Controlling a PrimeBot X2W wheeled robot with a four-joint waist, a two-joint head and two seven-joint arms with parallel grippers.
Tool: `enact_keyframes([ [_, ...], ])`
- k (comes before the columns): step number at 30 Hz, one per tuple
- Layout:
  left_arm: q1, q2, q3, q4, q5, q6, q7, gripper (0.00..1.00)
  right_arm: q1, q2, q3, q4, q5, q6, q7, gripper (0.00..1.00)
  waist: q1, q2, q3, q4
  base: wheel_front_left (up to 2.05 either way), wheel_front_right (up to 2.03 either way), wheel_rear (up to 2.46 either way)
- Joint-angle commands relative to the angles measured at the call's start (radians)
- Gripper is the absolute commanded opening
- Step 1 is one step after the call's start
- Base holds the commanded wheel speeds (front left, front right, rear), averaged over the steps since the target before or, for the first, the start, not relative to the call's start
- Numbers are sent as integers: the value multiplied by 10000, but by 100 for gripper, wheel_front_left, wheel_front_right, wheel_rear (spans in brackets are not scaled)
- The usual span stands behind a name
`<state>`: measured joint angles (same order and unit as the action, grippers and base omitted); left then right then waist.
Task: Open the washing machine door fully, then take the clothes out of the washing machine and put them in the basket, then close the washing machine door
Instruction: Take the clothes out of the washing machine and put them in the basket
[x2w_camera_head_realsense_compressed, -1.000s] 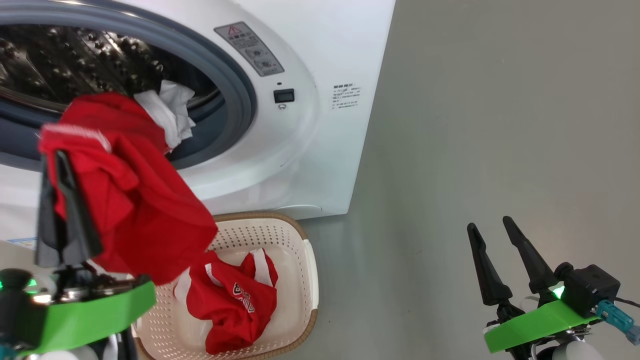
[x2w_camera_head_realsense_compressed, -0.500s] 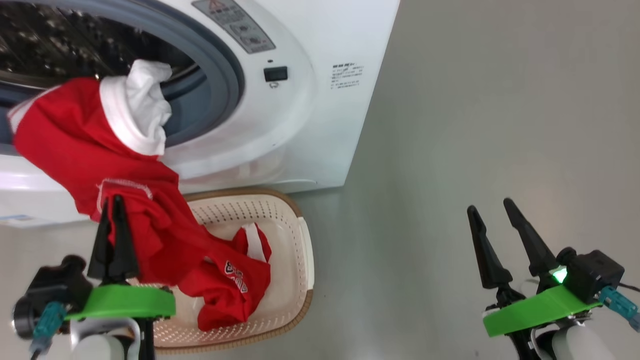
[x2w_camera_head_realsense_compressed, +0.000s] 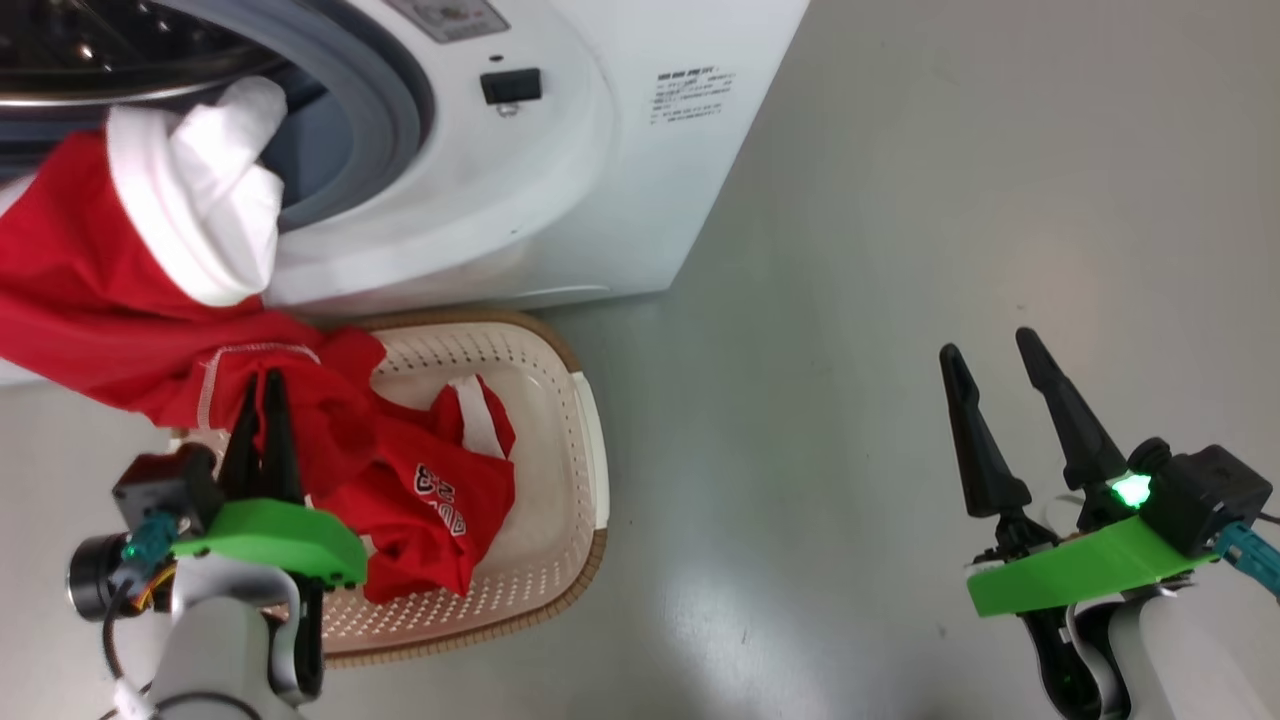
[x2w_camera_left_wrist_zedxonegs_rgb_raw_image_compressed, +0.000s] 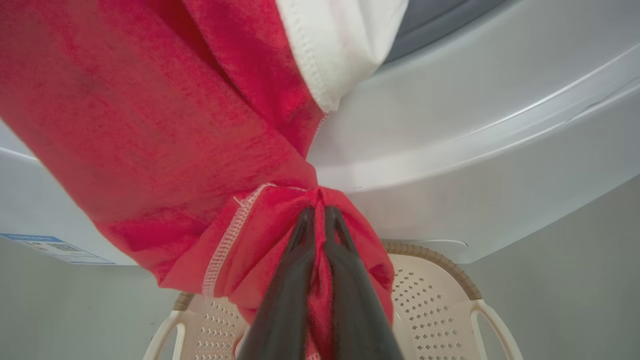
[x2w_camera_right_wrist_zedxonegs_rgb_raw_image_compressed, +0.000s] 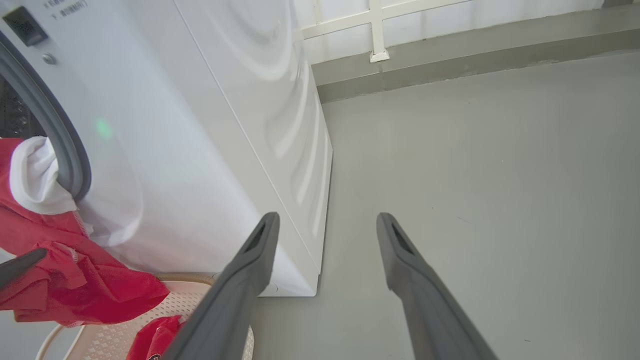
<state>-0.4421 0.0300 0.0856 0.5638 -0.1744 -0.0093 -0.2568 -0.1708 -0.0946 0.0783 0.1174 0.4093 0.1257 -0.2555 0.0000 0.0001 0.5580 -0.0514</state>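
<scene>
Cloth is what the left end effector (x2w_camera_head_realsense_compressed: 264, 380) grasps: its two dark fingers are pressed together on a fold of a red garment (x2w_camera_head_realsense_compressed: 80, 300), close to a hem with pale stitching. In the left wrist view the red fabric is bunched around both fingertips and hangs down on both sides of them. From the grasp the garment stretches up and to the left, toward the round opening of the washing machine (x2w_camera_head_realsense_compressed: 560, 200). There its white part (x2w_camera_head_realsense_compressed: 200, 200) rests on the lower edge of the grey rubber ring (x2w_camera_head_realsense_compressed: 385, 110). So the garment is partly out of the machine, hanging in front of the white front panel. The left end effector is above the left part of the basket (x2w_camera_head_realsense_compressed: 590, 440), which stands on the floor (x2w_camera_head_realsense_compressed: 900, 250) just in front of the machine. A second red garment (x2w_camera_head_realsense_compressed: 440, 500), with white stripes and white letters, lies inside the basket, just to the right of the left end effector in the head view. A loose fold of the held garment hangs over it; I cannot tell if the two touch. The right end effector (x2w_camera_head_realsense_compressed: 987, 342) is released, with its fingers spread and nothing between them. It is over the bare grey floor, well apart from the basket and the clothes, on the right side of the machine.
</scene>
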Motion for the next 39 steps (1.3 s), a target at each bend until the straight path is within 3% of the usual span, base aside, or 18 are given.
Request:
enact_keyframes([
  [1, -109, 203, 226, 4, 144, -16, -49, 0, -65, -61, 204, -260, -92, 50, -63, 100, 0, -1, 302, -76, 0, 0, 0],
  [6, -664, 202, 306, 771, 303, 22, -49, 6, -244, -36, 246, -290, -100, 50, -63, 100, 0, -1, 579, -115, 0, 0, 0],
  [10, -886, 202, 366, 1103, 368, 39, -49, 6, -304, -22, 264, -292, -98, 50, -63, 100, 0, -1, 710, -156, 0, 0, 0],
  [18, -1174, 202, 484, 1793, 516, 35, -49, 31, -408, 11, 335, -280, -98, 50, -63, 100, 0, -1, 869, -241, 0, 0, 0],
  [22, -1153, 202, 499, 2009, 483, -9, -49, 29, -408, 14, 337, -259, -100, 50, -63, 100, 0, -1, 863, -259, 0, 0, 0],
  [25, -1130, 202, 453, 2129, 415, -13, -49, 38, -408, 2, 340, -244, -107, 50, -63, 100, 0, -1, 840, -256, 0, 0, 0],
  [32, -1069, 202, 355, 2179, 219, -21, -49, 49, -347, -52, 347, -194, -111, 50, -63, 100, 0, -1, 622, -210, 0, 0, 0],
  [37, -930, 202, 280, 1977, 58, -58, -49, 86, -271, -123, 365, -145, -111, 50, -63, 100, 0, -1, 282, -150, 0, 0, 0],
  [39, -847, 202, 262, 1831, 17, -79, -49, 96, -241, -151, 376, -117, -115, 50, -63, 100, 0, -1, 109, -123, 0, 0, 0],
])
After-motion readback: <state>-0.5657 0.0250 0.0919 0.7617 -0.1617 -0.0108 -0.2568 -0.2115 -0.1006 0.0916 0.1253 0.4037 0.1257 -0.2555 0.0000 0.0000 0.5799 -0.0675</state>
